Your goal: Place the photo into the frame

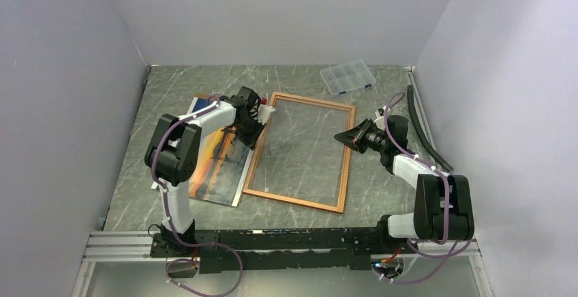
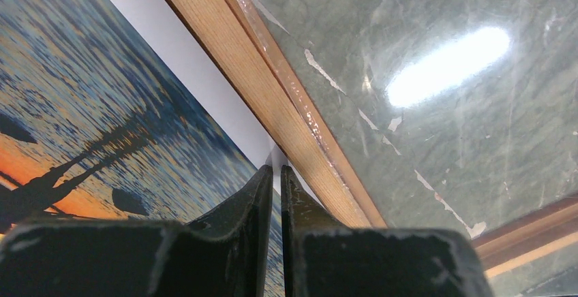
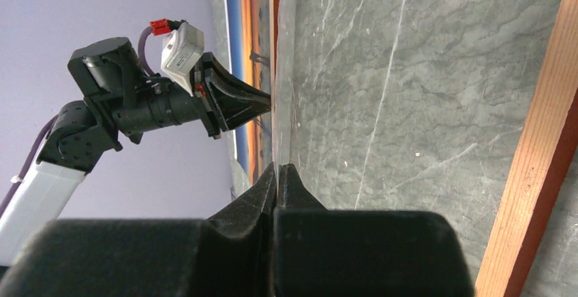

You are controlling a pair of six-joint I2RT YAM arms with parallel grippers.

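Marble table (image 1: 170, 86): left tool (image 2: 276, 169) closed at photo (image 2: 82, 106), right tool (image 3: 278, 167) closed over frame (image 3: 538, 147).

Both arms (image 1: 178, 148) are white and black, with purple cables (image 1: 448, 208) and scuffed black jaws.

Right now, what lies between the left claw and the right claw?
Only the clear pane of the frame, marble table showing through, nothing on it; the top external view shows this.
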